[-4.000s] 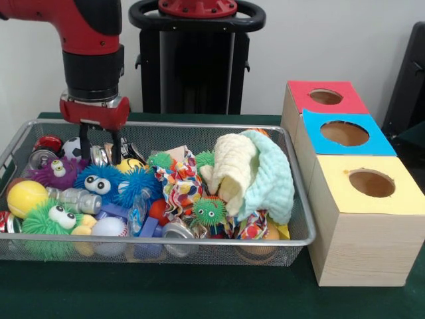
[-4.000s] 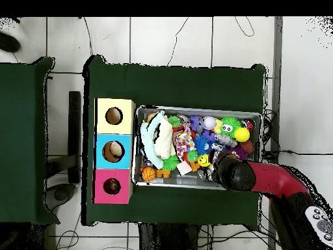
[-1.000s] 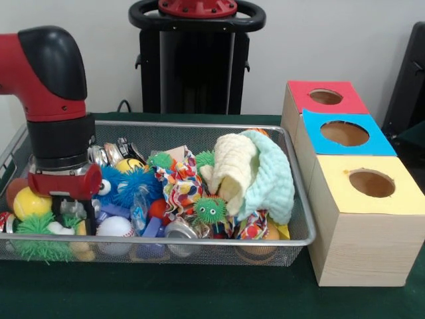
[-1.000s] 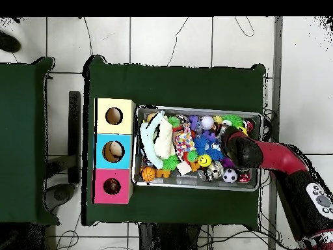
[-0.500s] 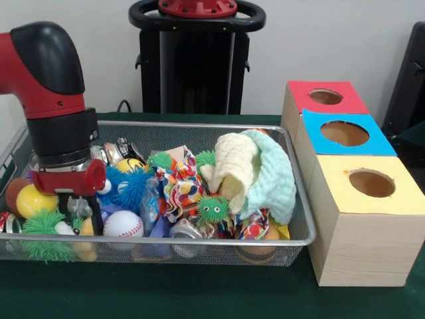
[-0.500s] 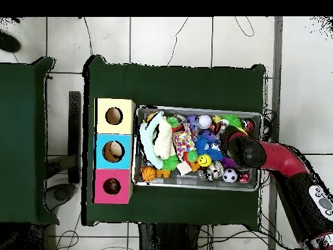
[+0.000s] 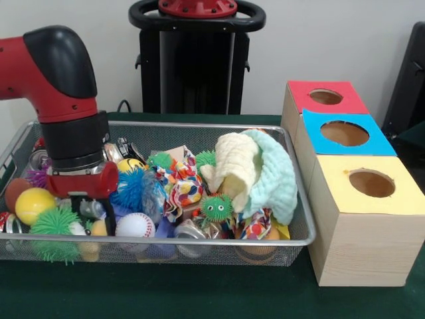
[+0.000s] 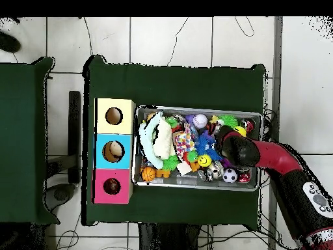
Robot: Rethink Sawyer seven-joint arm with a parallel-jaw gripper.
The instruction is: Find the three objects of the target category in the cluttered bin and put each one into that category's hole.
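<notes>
Green cloth covers the bench (image 7: 199, 299), where we see a wire bin (image 7: 292, 199) crammed with toys beside three wooden boxes topped red (image 7: 325, 97), blue (image 7: 345, 133) and yellow (image 7: 370, 183), each with a hole. Our gripper (image 7: 89, 211) is sunk into the bin's left end and open around a small silvery bottle (image 7: 91, 209). A white baseball (image 7: 135, 224) lies just beside it, a yellow ball (image 7: 34, 204) on its other side.
</notes>
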